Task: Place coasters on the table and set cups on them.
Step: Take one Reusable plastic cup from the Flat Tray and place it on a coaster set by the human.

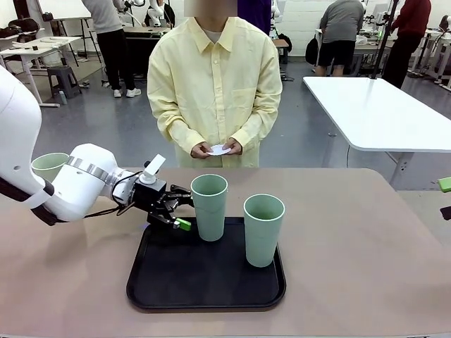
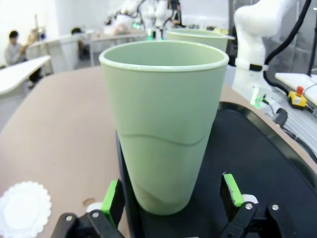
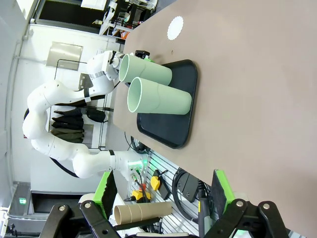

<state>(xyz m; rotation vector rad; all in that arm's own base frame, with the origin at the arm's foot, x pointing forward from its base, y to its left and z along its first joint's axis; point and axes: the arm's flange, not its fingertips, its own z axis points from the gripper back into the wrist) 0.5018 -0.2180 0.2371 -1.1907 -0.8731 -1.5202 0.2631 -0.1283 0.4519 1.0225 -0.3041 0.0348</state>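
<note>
**One coaster down, no cup on it yet**

Front view: the left gripper [image 1: 184, 211] stands with its jaws spread just beside the left cup [image 1: 209, 208] and grips nothing. That cup stands upright on the black tray [image 1: 204, 285]. The right cup [image 1: 263, 230] stands on the same tray, apart from the first. A third cup [image 1: 49, 166] shows behind the left arm, towards the left side of the table [image 1: 366, 260]. Whether a doily lies under it I cannot tell, as the arm hides its base. At the far side, the person's hands [image 1: 201, 149] hold a white held coaster [image 1: 220, 149] in front of the body.

Left wrist view: the green pads [image 2: 111, 196] flank the base of the left cup, and a sliver of gap seems to remain on each side. The laid coaster [image 2: 22, 208], a scalloped white paper doily, lies flat on the bare tabletop near the tray's edge, with nothing on it.

Right wrist view: the right gripper [image 3: 163, 191] is wide open and empty, well back from the tray. Both tray cups stand there upright, and the laid coaster shows beyond the tray, bare.

As I judge it, the task is in its early part. One coaster is on the table and a second is in the person's hands. No cup can be seen resting on a coaster. The left arm looks set to take the left cup, and the cups have yet to be set down.

No brand, label or writing can be read, and the cups, tray and doilies look plain.
</note>
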